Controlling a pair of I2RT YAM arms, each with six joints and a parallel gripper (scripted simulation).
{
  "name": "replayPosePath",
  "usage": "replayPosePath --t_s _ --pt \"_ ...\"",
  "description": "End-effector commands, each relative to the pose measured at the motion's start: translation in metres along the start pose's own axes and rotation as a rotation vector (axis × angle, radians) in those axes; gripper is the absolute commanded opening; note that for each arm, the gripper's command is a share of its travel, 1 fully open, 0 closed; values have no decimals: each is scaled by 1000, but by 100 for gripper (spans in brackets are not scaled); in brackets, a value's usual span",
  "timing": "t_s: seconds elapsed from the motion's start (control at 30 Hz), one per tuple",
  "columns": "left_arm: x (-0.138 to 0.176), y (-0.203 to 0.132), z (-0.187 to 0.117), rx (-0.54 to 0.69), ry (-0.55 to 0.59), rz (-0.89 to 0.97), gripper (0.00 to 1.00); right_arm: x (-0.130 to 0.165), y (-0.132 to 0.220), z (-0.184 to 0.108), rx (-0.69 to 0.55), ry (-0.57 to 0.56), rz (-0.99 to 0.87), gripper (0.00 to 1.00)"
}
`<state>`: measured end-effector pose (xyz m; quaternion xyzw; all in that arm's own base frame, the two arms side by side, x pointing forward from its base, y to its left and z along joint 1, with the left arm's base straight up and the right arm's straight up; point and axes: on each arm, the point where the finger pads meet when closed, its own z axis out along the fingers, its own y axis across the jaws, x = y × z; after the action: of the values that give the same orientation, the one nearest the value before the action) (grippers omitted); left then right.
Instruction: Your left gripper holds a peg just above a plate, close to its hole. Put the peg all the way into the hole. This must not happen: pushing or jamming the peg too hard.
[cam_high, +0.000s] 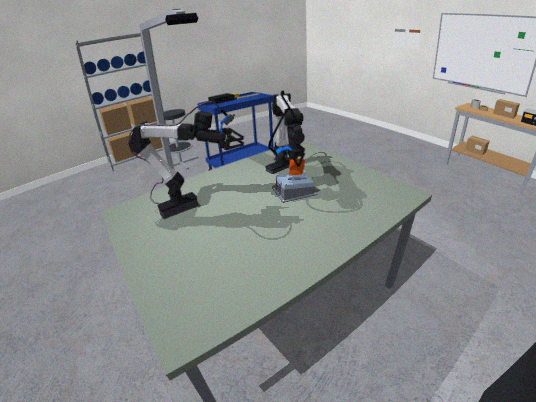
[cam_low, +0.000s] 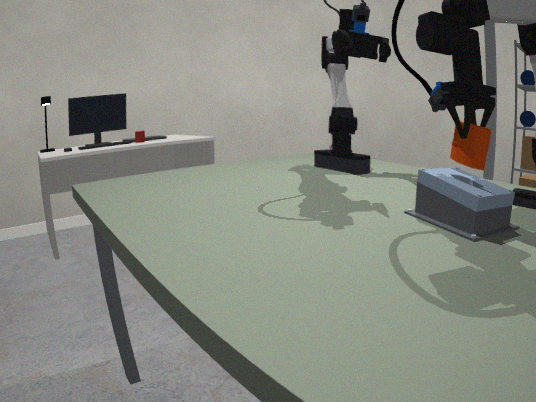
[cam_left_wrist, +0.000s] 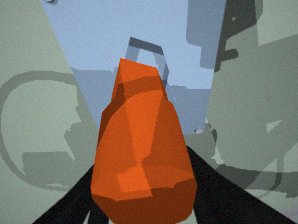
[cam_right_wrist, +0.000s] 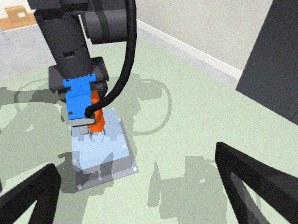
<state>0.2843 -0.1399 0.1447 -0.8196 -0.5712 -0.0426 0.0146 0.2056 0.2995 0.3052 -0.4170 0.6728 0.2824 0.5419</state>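
Observation:
The orange peg (cam_high: 296, 168) (cam_low: 471, 148) (cam_left_wrist: 142, 135) (cam_right_wrist: 97, 122) is in my left gripper (cam_high: 297, 161) (cam_low: 473, 131) (cam_left_wrist: 145, 158), which is shut on it. The peg looks slightly tilted in the exterior view, its lower end clear above the light-blue plate (cam_low: 487, 200) (cam_left_wrist: 95, 30) (cam_right_wrist: 90, 152). The plate tops a grey block. The hole (cam_left_wrist: 146, 45) (cam_low: 470, 182) shows partly beyond the peg's tip in the left wrist view; the peg hides the rest. My right gripper (cam_high: 241, 140) (cam_right_wrist: 136, 160) is open and empty, raised away from the block.
The block's base flange (cam_high: 283, 200) (cam_low: 440, 227) has small bolt heads and rests on the green table (cam_high: 225, 280) (cam_low: 250, 260). The left arm stands above the block in the right wrist view. The right arm's base (cam_high: 178, 205) (cam_low: 342, 161) stands on the same table.

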Motion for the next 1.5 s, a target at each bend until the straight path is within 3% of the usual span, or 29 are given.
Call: replayPosePath --t_s 0.0,0.17,0.3,1.47 --pt "-4 4 -3 -72 -4 -8 39 -8 28 -6 -60 -32 -30 100" --pt "-4 -6 5 -30 3 2 39 -2 67 -8 -166 -22 -58 100" --pt "-3 -6 5 -31 3 0 39 -4 79 -10 -199 -32 -66 100" --pt "-2 1 10 -43 -1 -1 39 -8 79 -10 -204 -38 -60 100"
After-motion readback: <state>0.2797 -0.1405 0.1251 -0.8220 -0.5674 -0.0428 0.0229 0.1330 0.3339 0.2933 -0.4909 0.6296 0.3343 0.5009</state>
